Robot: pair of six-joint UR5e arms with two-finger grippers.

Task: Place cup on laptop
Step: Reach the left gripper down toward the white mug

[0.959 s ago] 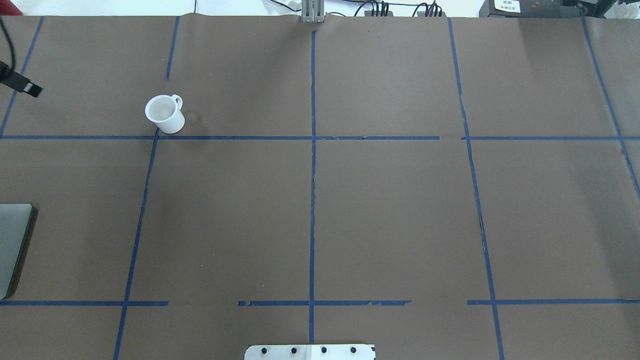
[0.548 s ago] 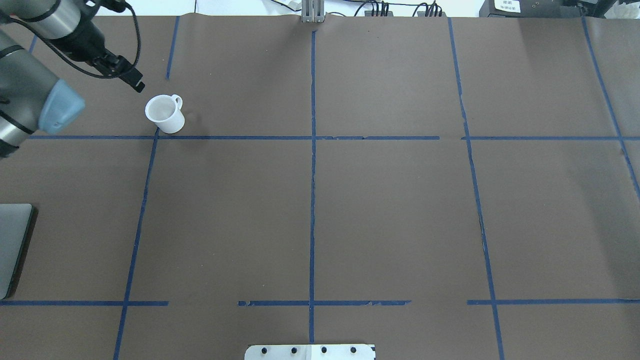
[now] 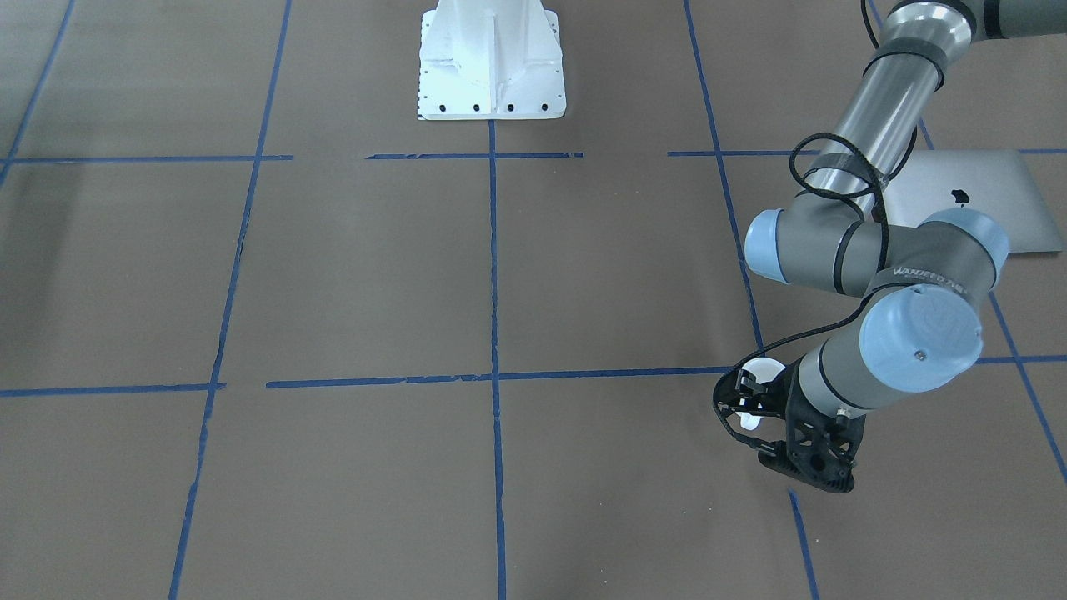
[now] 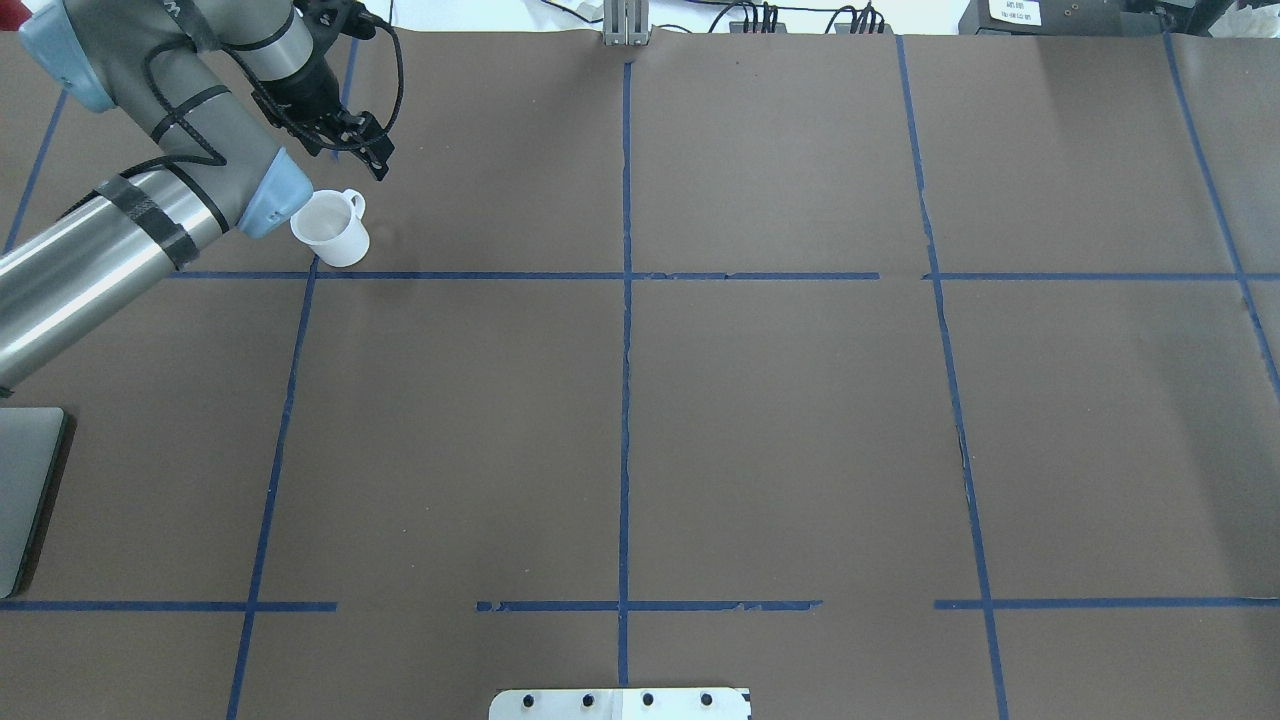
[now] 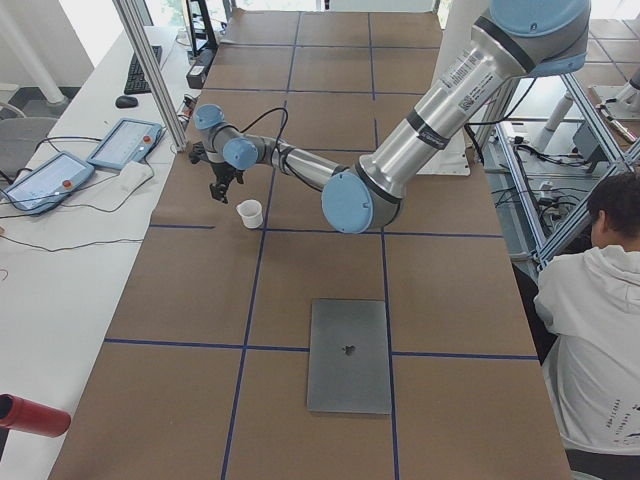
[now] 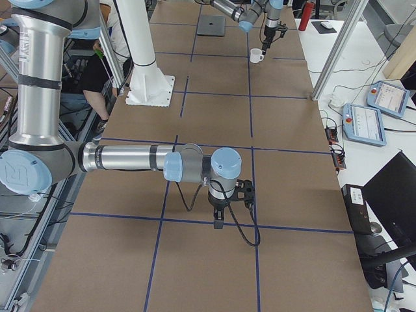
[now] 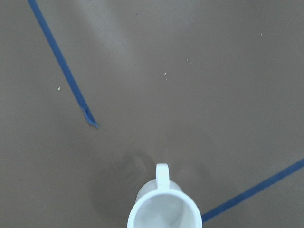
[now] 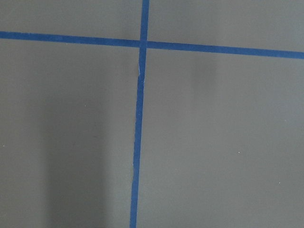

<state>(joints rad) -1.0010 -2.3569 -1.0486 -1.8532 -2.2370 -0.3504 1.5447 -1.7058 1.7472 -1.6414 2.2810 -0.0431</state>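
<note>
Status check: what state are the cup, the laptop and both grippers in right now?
cup: upright on the table, empty, not gripped, handle turned away from the robot.
laptop: closed, flat on the table, nothing on it.
left gripper: above the table just past the cup's handle, holding nothing; open or shut unclear.
right gripper: pointing down over the table, far from the cup; open or shut unclear.

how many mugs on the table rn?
1. The small white mug with a loop handle stands upright on the brown paper-covered table, beside a blue tape crossing on the robot's far left. The left arm may hide some table there.
</note>
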